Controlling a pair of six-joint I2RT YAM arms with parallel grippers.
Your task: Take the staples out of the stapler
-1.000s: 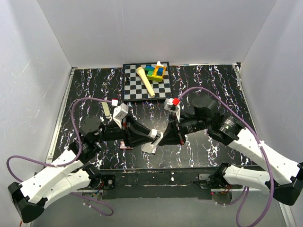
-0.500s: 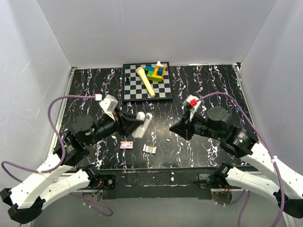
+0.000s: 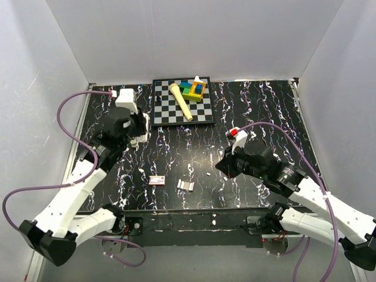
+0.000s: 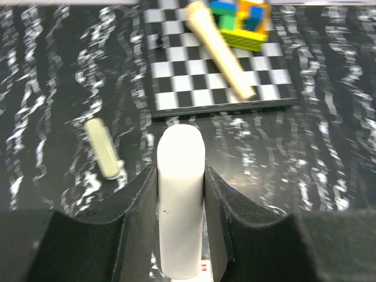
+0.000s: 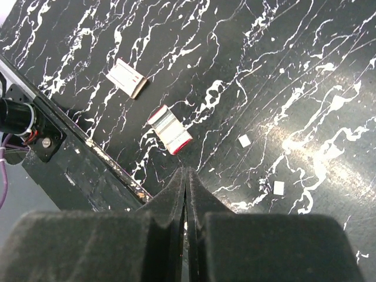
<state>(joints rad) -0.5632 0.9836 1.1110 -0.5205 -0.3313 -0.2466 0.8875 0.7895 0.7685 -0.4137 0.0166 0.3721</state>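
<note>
A: Black marbled worktop, but where are the staples?

B: Lying loose near its front edge, so unloading looks done. The left gripper clamps the white stapler, probably to keep it well apart from them. The right gripper is pinched shut, empty.

The staples are a short, silvery, ribbed strip lying flat on the bench at about 6 o'clock, close to its near edge; in the right wrist view its ends look reddish. The stapler, a plain white body with a rounded tip, is clamped between the fingers of the left hand, off the bench toward 10 o'clock.
</note>
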